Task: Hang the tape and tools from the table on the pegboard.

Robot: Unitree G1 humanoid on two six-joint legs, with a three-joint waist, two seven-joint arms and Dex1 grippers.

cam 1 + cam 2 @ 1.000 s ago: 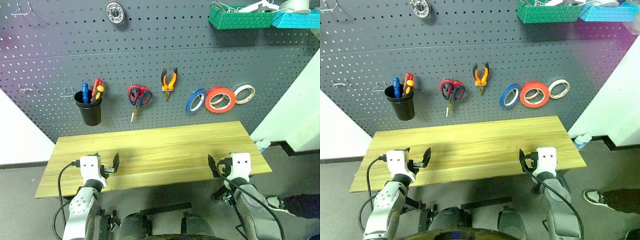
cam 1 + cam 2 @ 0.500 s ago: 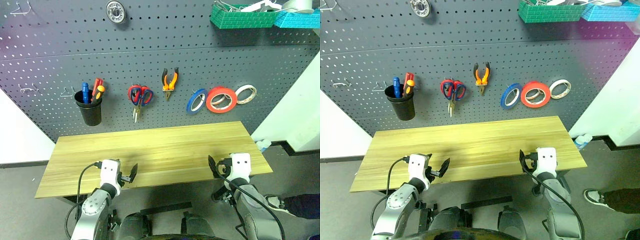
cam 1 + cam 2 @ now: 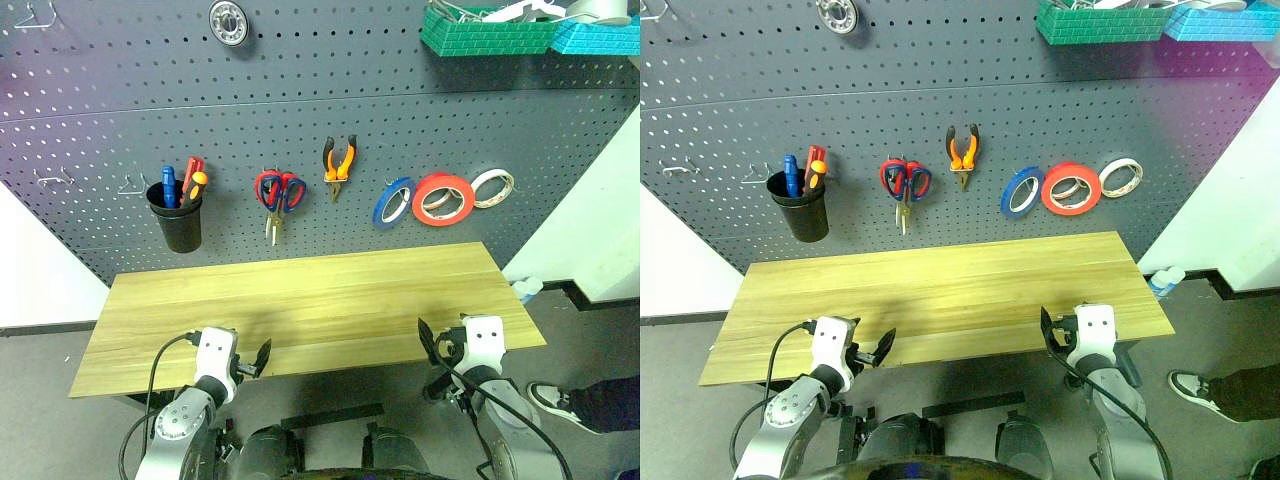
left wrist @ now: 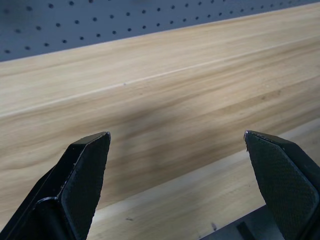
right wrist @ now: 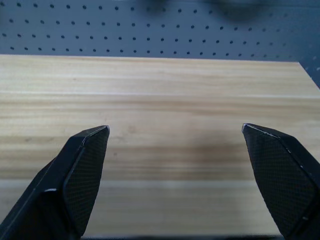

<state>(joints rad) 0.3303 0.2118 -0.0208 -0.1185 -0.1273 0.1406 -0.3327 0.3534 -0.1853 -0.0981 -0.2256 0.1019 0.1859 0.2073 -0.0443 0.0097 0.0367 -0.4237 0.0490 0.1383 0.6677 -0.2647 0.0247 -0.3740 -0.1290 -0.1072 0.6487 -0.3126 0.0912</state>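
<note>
Jaws of both grippers [image 3: 262, 352] [image 3: 424, 335] stand released above the table's [image 3: 300, 290] near edge, seemingly holding nothing.

Head stereo pair looks down at table [image 3: 300, 290] and pegboard [image 3: 300, 120]; wrist cameras skim the tabletop closely.

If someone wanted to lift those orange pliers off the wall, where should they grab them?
Probably by the orange-and-black handles. The pliers hang on the pegboard handles up, nose down, so the two handles splay at the top. Come straight from the front, pinch across both handles, then lift up and outward off the hook.
</note>
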